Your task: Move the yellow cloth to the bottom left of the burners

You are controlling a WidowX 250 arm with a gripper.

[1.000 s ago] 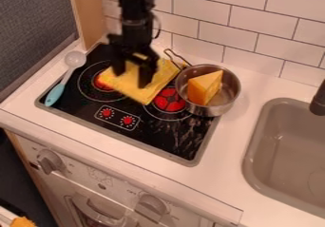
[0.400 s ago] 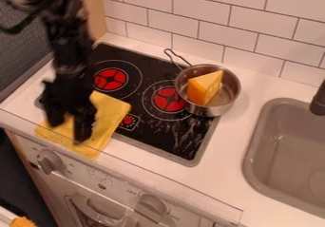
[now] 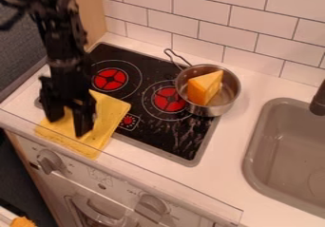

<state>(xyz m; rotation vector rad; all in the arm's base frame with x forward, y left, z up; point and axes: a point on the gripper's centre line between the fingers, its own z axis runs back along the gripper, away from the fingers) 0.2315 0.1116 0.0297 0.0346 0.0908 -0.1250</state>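
The black gripper [image 3: 68, 125] hangs over the left part of the yellow cloth [image 3: 109, 119], its fingers spread apart with yellow showing between them. Whether the fingertips touch the cloth, I cannot tell. The cloth lies at the lower left of the black stove top [image 3: 168, 138], across its front left edge and onto the white counter, and covers part of the printed knob panel. Both red burners [image 3: 110, 79] are uncovered. Part of the cloth's upper left is hidden behind the gripper.
A metal pot [image 3: 223, 108] holding a yellow-orange wedge [image 3: 202, 89] stands at the stove's right, its handle toward the tiled wall. Farther right is a grey sink [image 3: 289, 150] with a dark faucet [image 3: 319, 102]. Oven knobs [image 3: 49, 161] line the front.
The gripper and the cloth have moved from over the burners to the lower left. Latest, the gripper has risen slightly while the cloth stayed put. The arm now hides the blue-handled spoon.
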